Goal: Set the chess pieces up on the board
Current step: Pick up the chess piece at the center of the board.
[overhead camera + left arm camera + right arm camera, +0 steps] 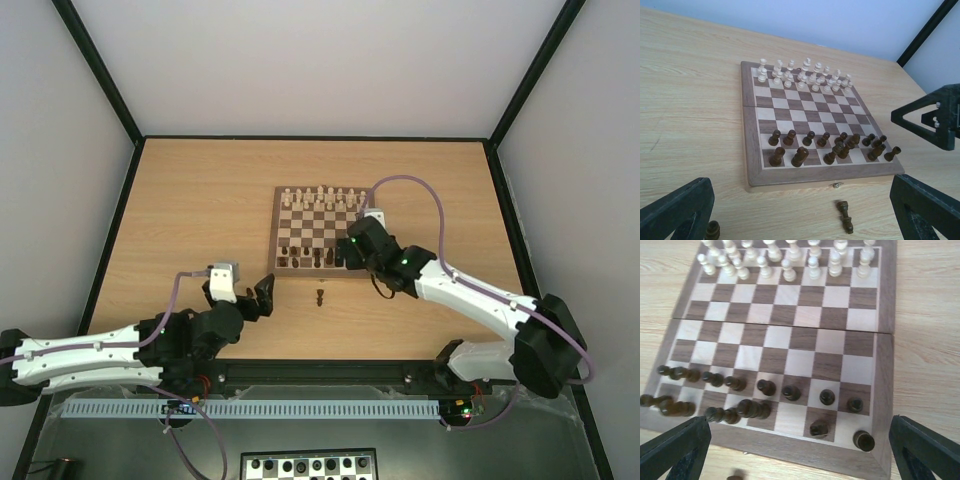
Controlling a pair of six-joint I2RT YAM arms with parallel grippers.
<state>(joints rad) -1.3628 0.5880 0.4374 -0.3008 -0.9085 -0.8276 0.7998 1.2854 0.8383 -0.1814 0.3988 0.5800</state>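
The board (pixel 320 225) lies in the middle of the wooden surface (pixel 190 210), its brown border square to the arms. The chess pieces (pixel 312 259) stand mostly in the two rows nearest the arms, the back row strung out evenly and the front row bunched unevenly, with some pieces close against each other. The pale chessmen (pixel 320 196) fill the two far rows. One dark stray piece (pixel 319 297) lies on the surface just off the board's near edge, tipped on its side in the left wrist view. Another dark piece (pixel 712 231) sits at the bottom of that view, close by one finger, partly cut off. The left pincer (pixel 262 295) hovers well above the surface near the board's near-left corner, its jaws wide apart with nothing between them. The right pincer (pixel 347 254) hangs over the board's near-right corner, jaws likewise spread and empty, above a corner piece (pixel 863 440) standing there. A black-and-white board (pixel 310 466) shows below the arm bases.
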